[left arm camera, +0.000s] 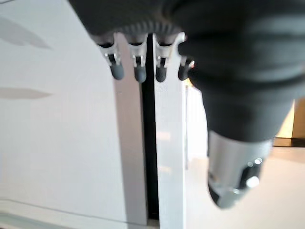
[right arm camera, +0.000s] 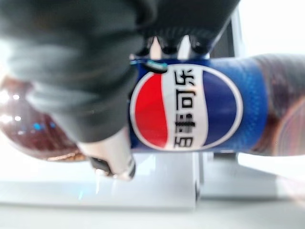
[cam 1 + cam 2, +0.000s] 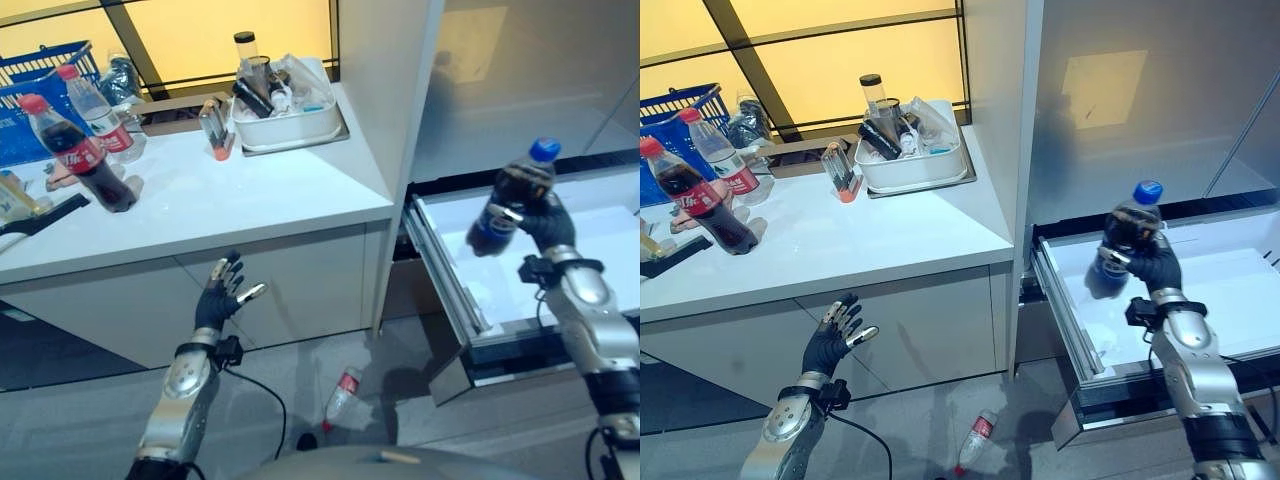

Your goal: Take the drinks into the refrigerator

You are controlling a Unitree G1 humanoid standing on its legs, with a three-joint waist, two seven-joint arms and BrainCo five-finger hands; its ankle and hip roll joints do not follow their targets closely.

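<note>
At the upper left of the frame, two red-capped bottles (image 3: 85,150) stand close together on the white bench (image 3: 230,200), in front of a blue basket (image 3: 40,70). Farther right on the bench sits a white tub (image 3: 290,125) full of small things. Below the bench, at the lower left, the left hand (image 3: 218,295) hangs in the air with its fingers spread and nothing in it. On the floor at the bottom middle lies a small bottle (image 3: 342,395) on its side. At the right, the right hand (image 3: 545,225) has its fingers curled round the blue-capped bottle (image 3: 510,195) and holds it tilted above the open white drawer (image 3: 450,270) of the refrigerator. The bottle looks full of dark drink, so it is likely heavy. Its plastic wall is smooth and could slip. The middle, round the blue label, looks like the best place to hold it.
</note>
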